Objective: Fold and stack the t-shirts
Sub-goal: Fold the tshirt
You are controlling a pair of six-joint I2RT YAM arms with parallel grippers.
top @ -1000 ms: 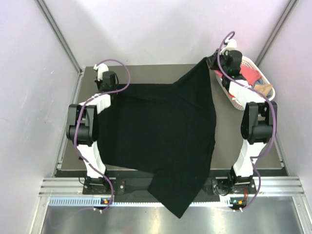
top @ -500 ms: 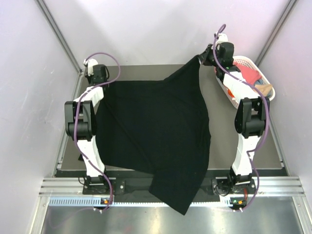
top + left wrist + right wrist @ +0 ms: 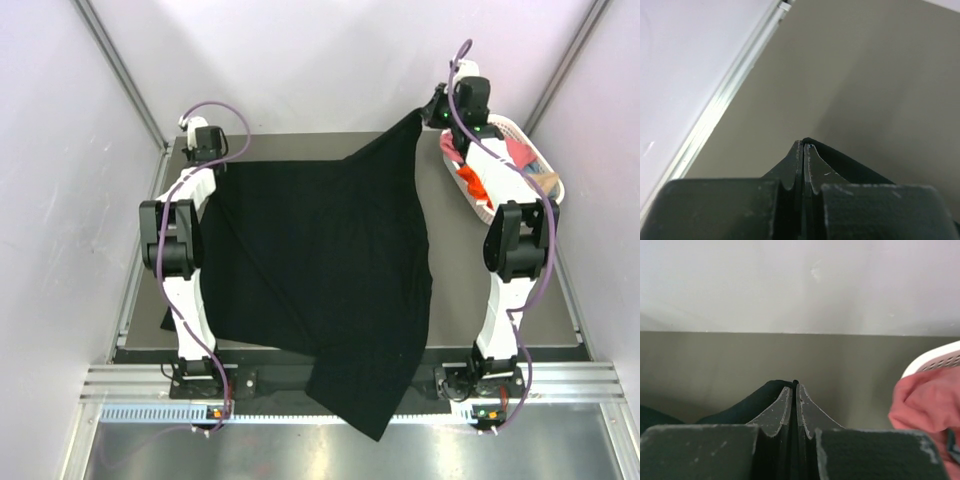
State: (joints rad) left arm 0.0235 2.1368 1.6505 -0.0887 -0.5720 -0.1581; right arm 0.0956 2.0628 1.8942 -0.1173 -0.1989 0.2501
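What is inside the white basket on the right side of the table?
Crumpled clothes: a pink shirt, an orange-red shirt and some beige cloth. The right arm crosses over the basket, so its middle and anything beneath the top layer cannot be seen.

Light: bright, diffuse, even.
Shadows: soft, faint, just beside black t-shirt.
Detail: t-shirt reads flat black, folds barely show.
Focus: wrist views soft up close.
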